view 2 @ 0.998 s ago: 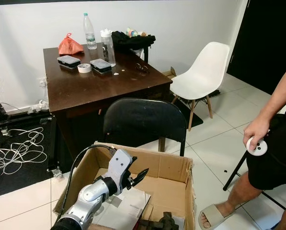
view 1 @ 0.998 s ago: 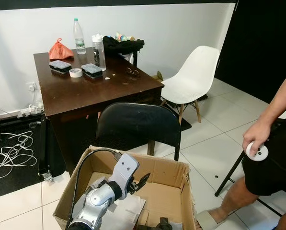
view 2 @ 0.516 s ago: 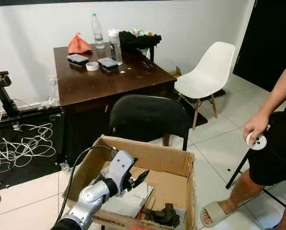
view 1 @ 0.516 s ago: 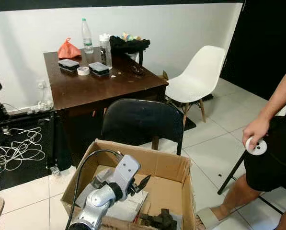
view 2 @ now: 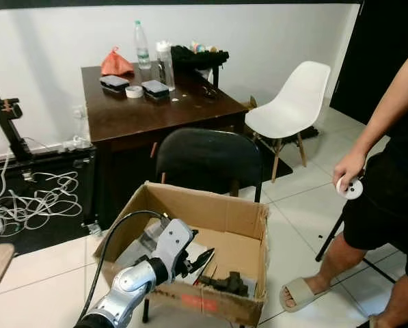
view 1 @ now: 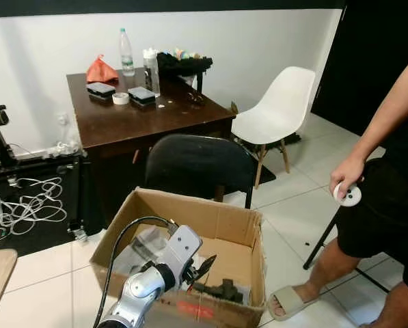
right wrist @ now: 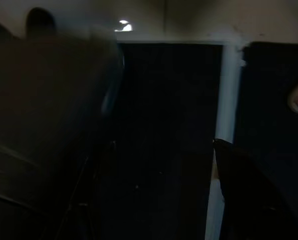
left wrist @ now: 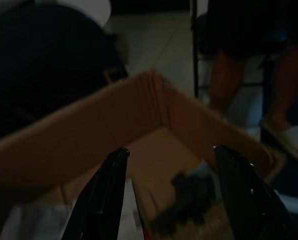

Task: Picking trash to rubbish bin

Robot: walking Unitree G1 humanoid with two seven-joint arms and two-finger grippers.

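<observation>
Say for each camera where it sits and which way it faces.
Left eye view, right eye view: head, forward and down at the cardboard box and table; left gripper over the box.
Left wrist view: along its open fingers into the box, shared with the eyes.
Right wrist view: dark; one finger.

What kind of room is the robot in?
Probably a room in a home, used for work or eating. There is a dark wooden table with bottles and boxes on it, a white chair on a tiled floor, and cables lying beside the wall.
</observation>
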